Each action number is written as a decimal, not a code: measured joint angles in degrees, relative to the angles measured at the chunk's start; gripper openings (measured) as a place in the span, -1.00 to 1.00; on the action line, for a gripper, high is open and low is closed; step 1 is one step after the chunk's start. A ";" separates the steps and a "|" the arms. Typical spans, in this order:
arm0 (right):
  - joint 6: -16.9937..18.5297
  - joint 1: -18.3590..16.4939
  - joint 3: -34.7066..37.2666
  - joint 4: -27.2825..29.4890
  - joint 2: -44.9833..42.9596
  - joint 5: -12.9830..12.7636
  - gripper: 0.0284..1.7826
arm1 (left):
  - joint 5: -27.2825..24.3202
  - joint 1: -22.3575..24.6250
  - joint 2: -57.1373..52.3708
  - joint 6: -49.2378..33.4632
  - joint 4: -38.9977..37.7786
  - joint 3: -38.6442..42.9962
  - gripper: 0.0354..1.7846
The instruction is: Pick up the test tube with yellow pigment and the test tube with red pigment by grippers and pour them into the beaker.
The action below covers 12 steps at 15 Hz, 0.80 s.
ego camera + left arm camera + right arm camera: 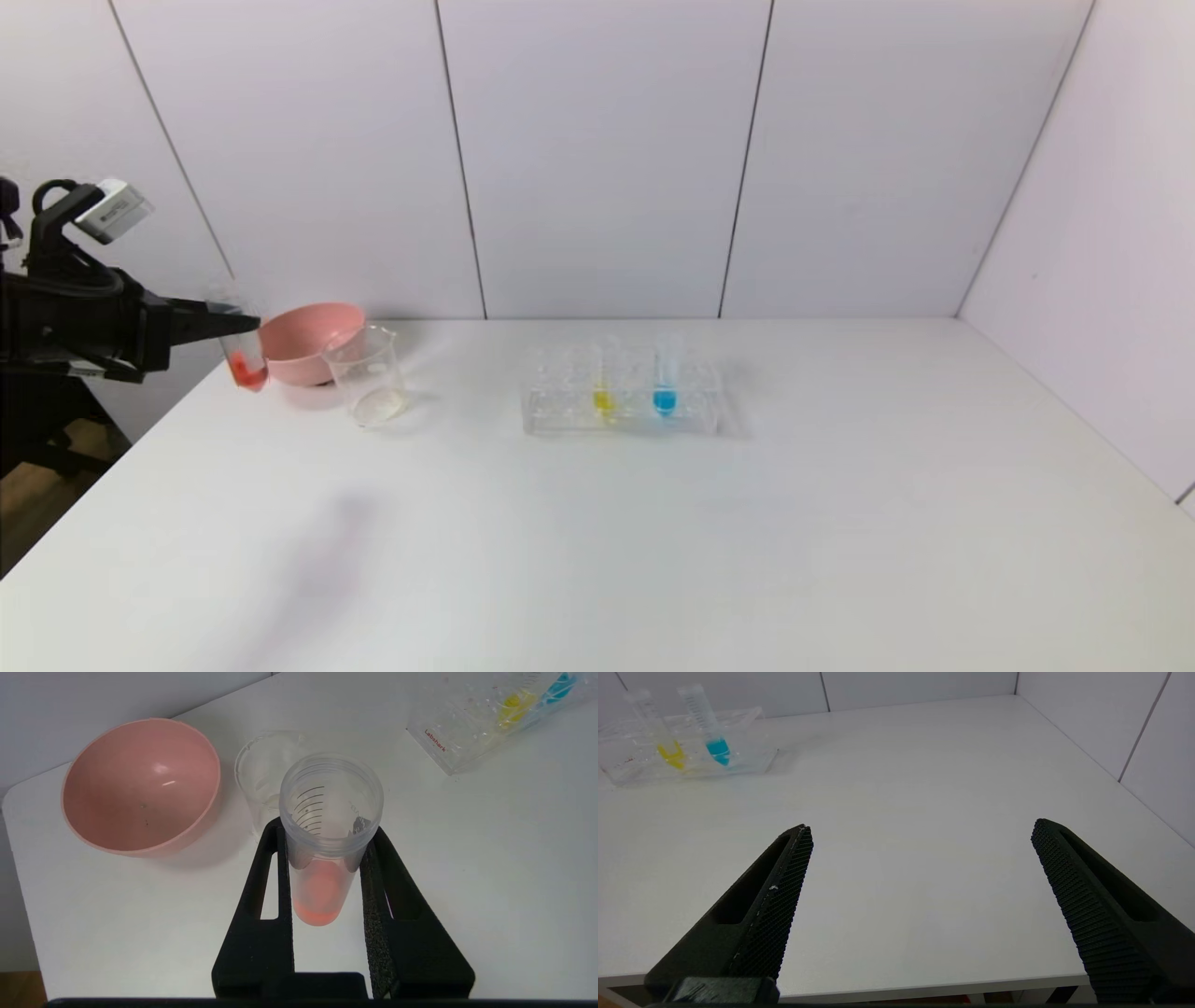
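The test tube with red pigment (245, 359) hangs upright, clamped in the left gripper (245, 323) at the 9 o'clock edge of the white table (653, 541), just beside the pink bowl (303, 341) and the beaker (369, 378). Pale panelled walls (597, 149) enclose the table. Only the right wrist view shows the right gripper (922, 833), spread wide above the table, with the rack (752, 760) holding the test tube with yellow pigment (668, 751) and a blue tube (712, 742) at 10 o'clock.

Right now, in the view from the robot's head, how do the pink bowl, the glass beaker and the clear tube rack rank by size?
Largest to smallest as they look in the head view:
1. The tube rack, clearly the widest.
2. The pink bowl, partly hidden behind the beaker.
3. The beaker, narrower than the bowl, though about as tall.
All three stand at similar depth, so nearness matters little.
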 joint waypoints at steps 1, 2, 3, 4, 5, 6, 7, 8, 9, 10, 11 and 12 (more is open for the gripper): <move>0.00 0.00 0.00 0.00 0.00 0.00 0.92 | 1.46 -0.33 1.60 1.19 3.56 -3.61 -0.54; 0.00 0.00 0.00 -0.02 0.00 0.00 0.92 | 3.47 -0.99 3.47 2.45 7.52 -7.46 -0.54; 0.00 0.00 0.00 -0.02 0.00 0.02 0.92 | 5.63 -1.73 5.21 3.69 11.23 -10.89 -0.54; -0.02 0.00 0.00 -0.02 0.00 0.02 0.92 | 8.11 -2.60 7.03 4.89 15.06 -14.57 -0.54; 0.00 0.00 0.00 -0.02 0.00 0.00 0.92 | 10.25 -3.36 8.74 5.99 18.53 -18.04 -0.54; 0.00 0.00 0.00 0.00 0.00 0.00 0.92 | 12.35 -4.13 10.41 7.03 22.21 -21.71 -0.54; 0.00 0.00 0.00 0.00 0.00 0.02 0.92 | 14.38 -4.94 12.04 8.11 26.08 -25.58 -0.54; 0.00 0.00 0.00 0.00 0.00 0.00 0.92 | 16.49 -5.77 13.81 9.26 30.51 -29.93 -0.54; 0.00 0.00 0.00 0.00 0.00 0.02 0.92 | 18.29 -6.64 15.49 10.14 34.65 -34.12 -0.54; 0.00 0.00 0.00 0.00 0.00 0.02 0.92 | 20.09 -7.47 17.31 11.00 38.46 -38.00 -0.54; 0.00 0.00 0.00 0.00 0.00 0.00 0.92 | 22.38 -8.35 19.13 12.82 41.79 -40.81 -0.54; 0.00 0.00 0.00 -0.02 0.00 0.00 0.92 | 24.54 -9.26 20.48 14.84 43.50 -42.14 -0.54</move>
